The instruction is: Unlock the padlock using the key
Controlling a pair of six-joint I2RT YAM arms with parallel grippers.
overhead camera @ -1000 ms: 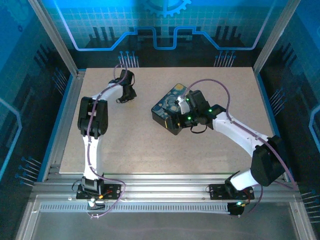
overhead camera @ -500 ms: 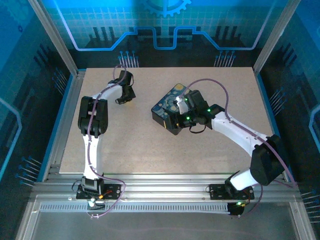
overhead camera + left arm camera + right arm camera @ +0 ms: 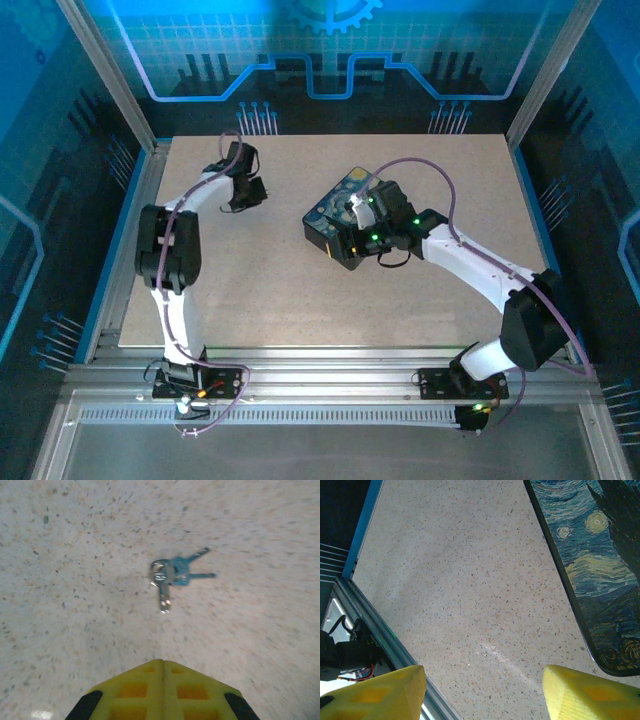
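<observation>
The key point(image 3: 164, 594) lies flat on the speckled table as one of a small bunch on a ring point(image 3: 159, 572), with two bluish keys point(image 3: 186, 573) fanned to the right. My left gripper point(image 3: 163, 661) hangs just short of the bunch. Its yellow fingers are pressed together with nothing between them. In the top view the left gripper point(image 3: 250, 192) is at the table's back left. My right gripper point(image 3: 484, 675) stands open over bare table beside the box, and in the top view this gripper point(image 3: 355, 232) hovers over the box. The padlock is hidden.
The black box with the blue-yellow swirling painted lid point(image 3: 345, 205) sits mid-table, and its lid edge point(image 3: 580, 575) runs down the right of the right wrist view. The table's metal rail point(image 3: 375, 630) and blue frame border the left side there.
The left jaws finished shutting, on nothing. The left arm's elbow swung out to the left and its gripper shifted slightly left. The right arm barely moved.
</observation>
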